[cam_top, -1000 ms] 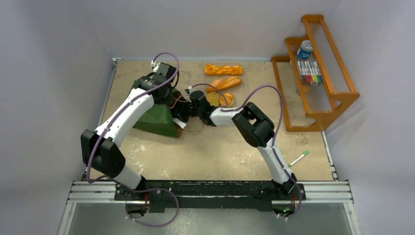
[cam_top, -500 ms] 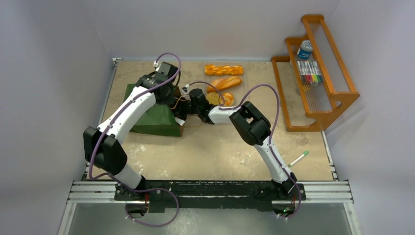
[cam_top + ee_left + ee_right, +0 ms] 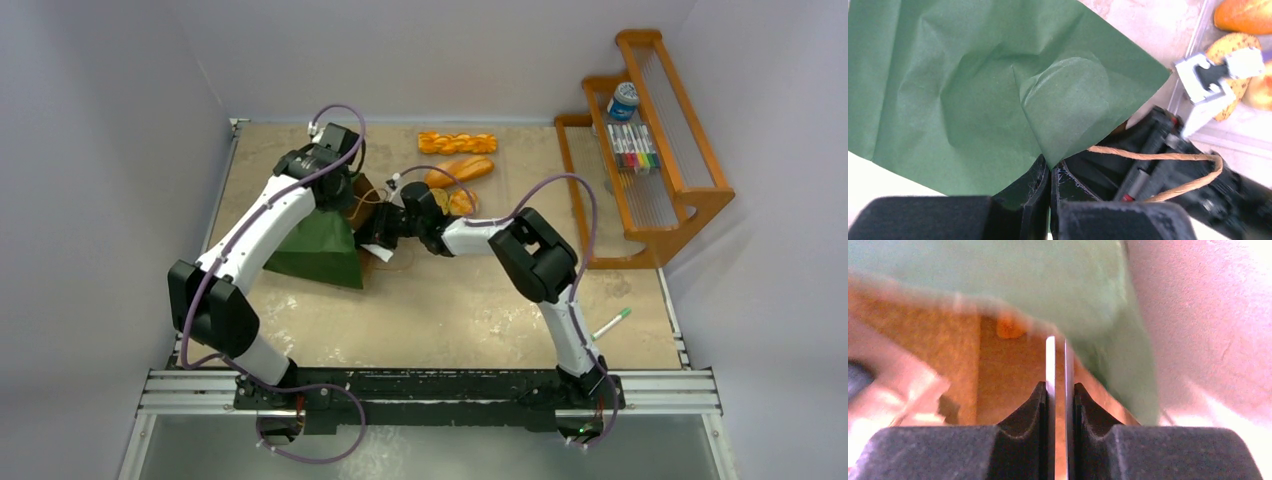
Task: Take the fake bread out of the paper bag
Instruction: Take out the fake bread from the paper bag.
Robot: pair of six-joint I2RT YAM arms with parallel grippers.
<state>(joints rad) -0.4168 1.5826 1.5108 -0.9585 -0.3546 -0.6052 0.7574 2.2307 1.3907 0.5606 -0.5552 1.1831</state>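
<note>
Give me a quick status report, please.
Left gripper pinching paper bag edge. Right gripper squeezing metal tongs at bag mouth. Orange bread piece inside, just ahead.

From above, the left arm [image 3: 262, 225] covers the bag's [image 3: 325, 255] far end and the right arm [image 3: 470, 236] hides its mouth. The right wrist view is blurred — an orange spot [image 3: 1007, 328] inside cannot be identified. The left wrist view's corner cuts off a loaf [image 3: 1243, 15].

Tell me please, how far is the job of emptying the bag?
Done: a braided stick, a loaf and smaller pieces lie on the table. In hand: the left gripper pinches the bag's edge; the right gripper points tongs into its mouth. Left: one blurred orange piece seems to sit inside.
</note>
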